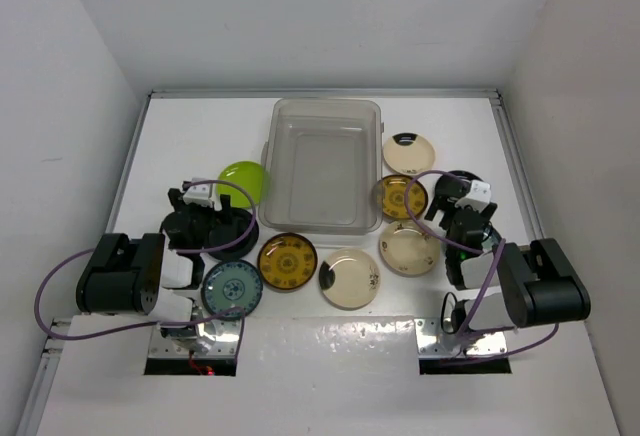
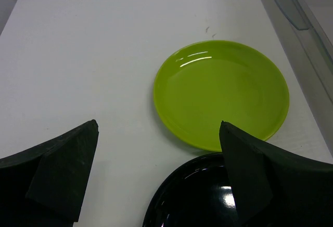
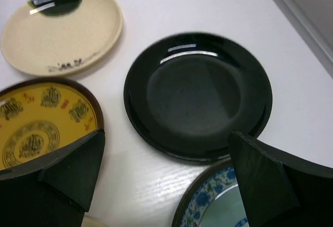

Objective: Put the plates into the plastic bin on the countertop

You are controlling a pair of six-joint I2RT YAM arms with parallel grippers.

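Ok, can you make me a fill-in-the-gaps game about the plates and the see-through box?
The clear rectangular plastic bin is ___ inside.
The glossy round plate just left of it is lime ___.
The plain shiny round plate ahead of the right gripper is ___.
The left gripper is open, holding ___.
Missing words: empty; green; black; nothing.

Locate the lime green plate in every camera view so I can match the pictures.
Top external: the lime green plate lies left of centre, right beside the left wall of the plastic bin.
Left wrist: it fills the centre-right of the picture.
Right wrist: not in it.
Shared landmark: the plastic bin, whose clear wall shows at the top right corner of the left wrist view.
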